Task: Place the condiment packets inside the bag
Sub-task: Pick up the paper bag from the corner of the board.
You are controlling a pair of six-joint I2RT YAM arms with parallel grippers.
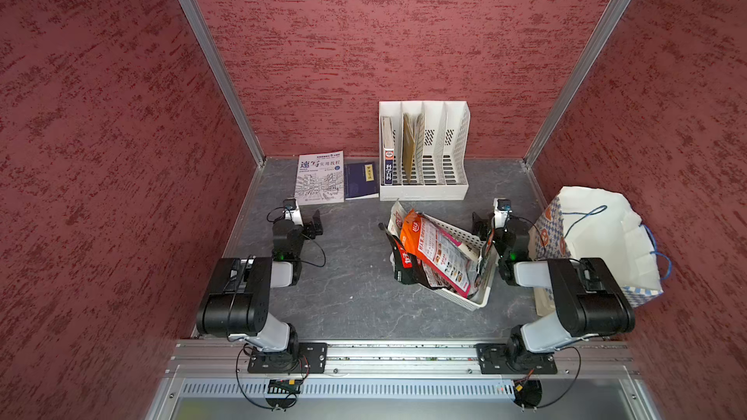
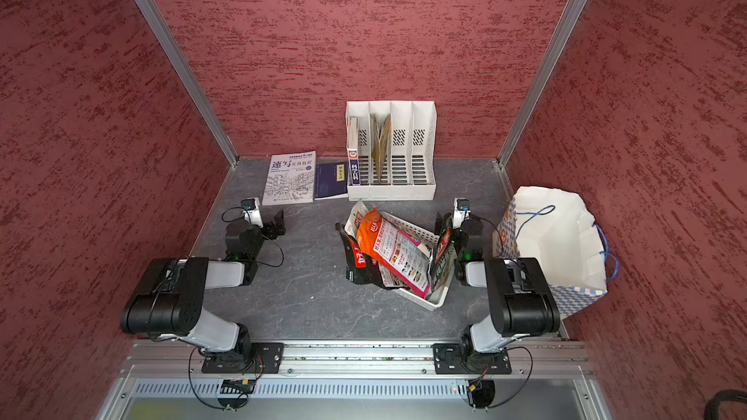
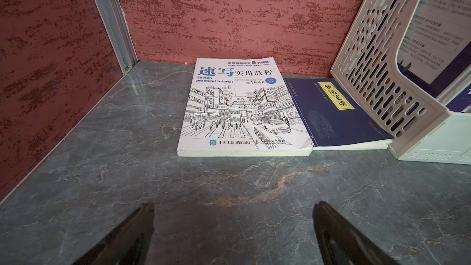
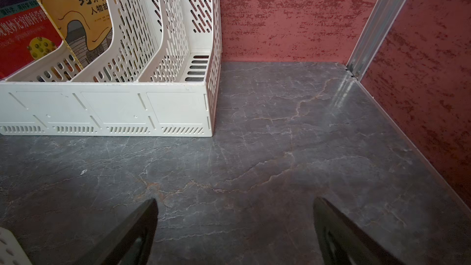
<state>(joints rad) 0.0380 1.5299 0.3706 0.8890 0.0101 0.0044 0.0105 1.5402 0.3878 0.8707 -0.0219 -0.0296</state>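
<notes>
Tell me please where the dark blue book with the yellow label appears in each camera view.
Top view: the dark blue book lies flat near the back wall, between the sketch book and the white file rack.
Top view: the same place.
Left wrist: it lies between the sketch book and the white file rack.
Right wrist: not in it.
Shared landmark: the white file rack, in all four.

Stock — condiment packets [image 1: 438, 256]: at least four (overlapped, true count unclear); bag [image 1: 598, 236]: one; white basket [image 1: 456, 232]: one; file rack [image 1: 424, 191]: one, four slots; flat books [image 1: 320, 177] on the table [image 1: 355, 288]: two; upright books [image 1: 388, 155] in the rack: two.
</notes>
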